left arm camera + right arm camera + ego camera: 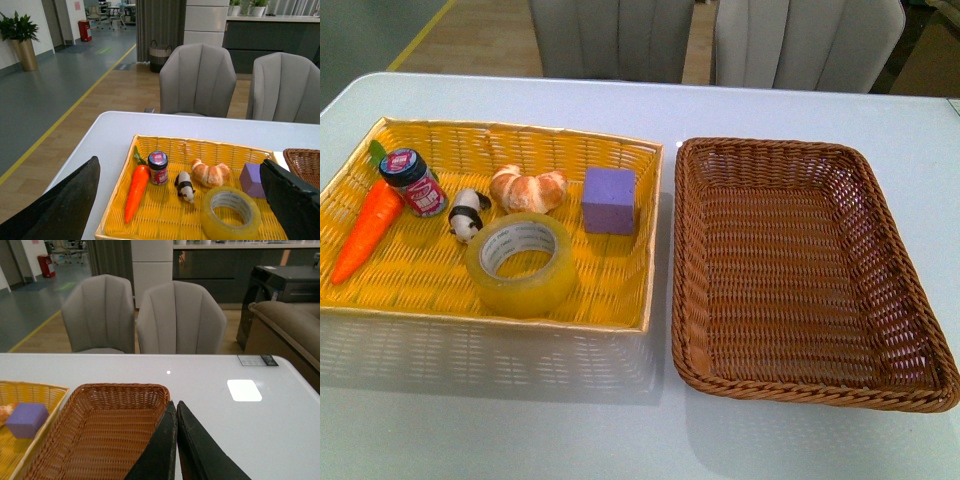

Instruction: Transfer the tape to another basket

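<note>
The tape, a thick yellowish roll with a white core, lies flat near the front of the yellow basket. The dark brown wicker basket stands to its right and holds nothing. Neither arm shows in the front view. In the left wrist view my left gripper hangs open above and short of the yellow basket, its fingers spread wide with the tape between them and lower. My right gripper is shut with nothing in it, by the brown basket's rim.
The yellow basket also holds a toy carrot, a small jar, a panda figure, a croissant and a purple cube. The two baskets stand side by side on a white table. Grey chairs stand behind it.
</note>
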### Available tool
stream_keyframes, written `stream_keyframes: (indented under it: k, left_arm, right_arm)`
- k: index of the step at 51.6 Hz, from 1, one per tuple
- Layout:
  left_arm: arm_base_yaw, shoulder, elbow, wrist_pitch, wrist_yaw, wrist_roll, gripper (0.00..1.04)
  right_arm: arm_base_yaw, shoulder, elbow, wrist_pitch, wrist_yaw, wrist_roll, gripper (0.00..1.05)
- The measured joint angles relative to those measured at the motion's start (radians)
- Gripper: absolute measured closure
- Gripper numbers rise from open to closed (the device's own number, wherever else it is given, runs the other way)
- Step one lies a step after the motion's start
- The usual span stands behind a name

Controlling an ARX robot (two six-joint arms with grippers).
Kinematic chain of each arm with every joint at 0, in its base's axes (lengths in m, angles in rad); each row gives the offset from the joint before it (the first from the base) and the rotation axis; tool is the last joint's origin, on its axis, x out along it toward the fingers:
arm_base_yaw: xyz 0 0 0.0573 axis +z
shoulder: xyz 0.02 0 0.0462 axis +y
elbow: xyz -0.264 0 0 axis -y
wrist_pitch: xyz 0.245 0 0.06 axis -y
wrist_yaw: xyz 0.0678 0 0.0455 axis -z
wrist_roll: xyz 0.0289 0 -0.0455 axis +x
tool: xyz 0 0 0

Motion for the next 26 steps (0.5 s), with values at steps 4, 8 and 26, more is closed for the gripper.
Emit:
stream_keyframes:
  k: [4,8,26]
  left_arm:
    - [0.000,0.000,0.000,0.000,0.000,0.000,0.09]
    - [0.000,0.000,0.000,0.000,0.000,0.000,0.09]
    - [0.000,0.000,0.000,0.000,0.000,0.000,0.09]
  right_arm:
    - [0.000,-0.029,0.000,-0.029,0.000,0.000,1.03]
    - [0.000,-0.070,0.000,-0.069,0.000,0.000,1.03]
    - [0.000,-0.174,0.000,-0.173,0.000,0.000,1.03]
